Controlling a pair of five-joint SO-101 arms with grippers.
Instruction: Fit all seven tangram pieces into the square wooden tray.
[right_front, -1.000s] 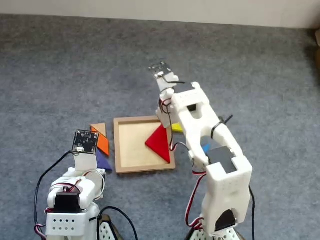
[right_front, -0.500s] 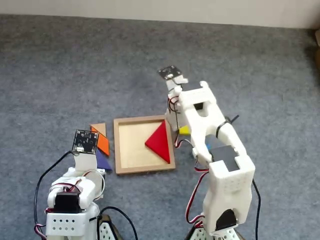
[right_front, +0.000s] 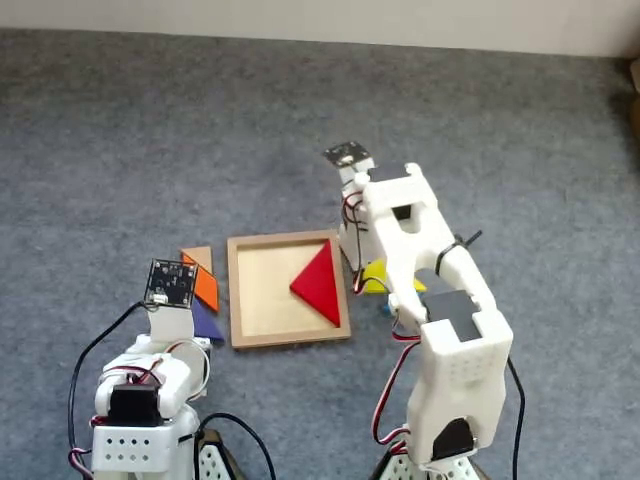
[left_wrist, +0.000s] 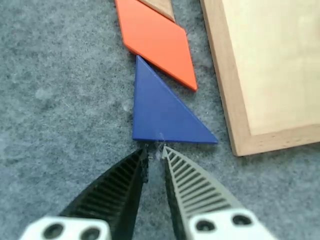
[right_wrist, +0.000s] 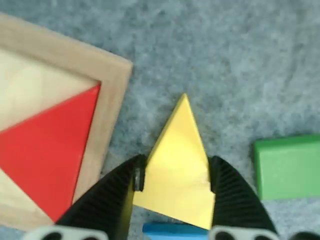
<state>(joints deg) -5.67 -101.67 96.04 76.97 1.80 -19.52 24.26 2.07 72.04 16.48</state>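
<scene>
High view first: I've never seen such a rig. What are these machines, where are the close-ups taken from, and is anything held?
The white machines are robot arms: the left arm and the right arm, on a grey carpet, seen from above in the high view. Each close-up comes from a camera on one arm's wrist, looking along its gripper. Between them lies the wooden tray with a red triangle inside. Beside it lie an orange parallelogram and a dark blue triangle; the left gripper is slightly open, its tip at that triangle's edge, holding nothing. The right gripper is open astride a yellow triangle on the carpet, with a green piece nearby.
</scene>
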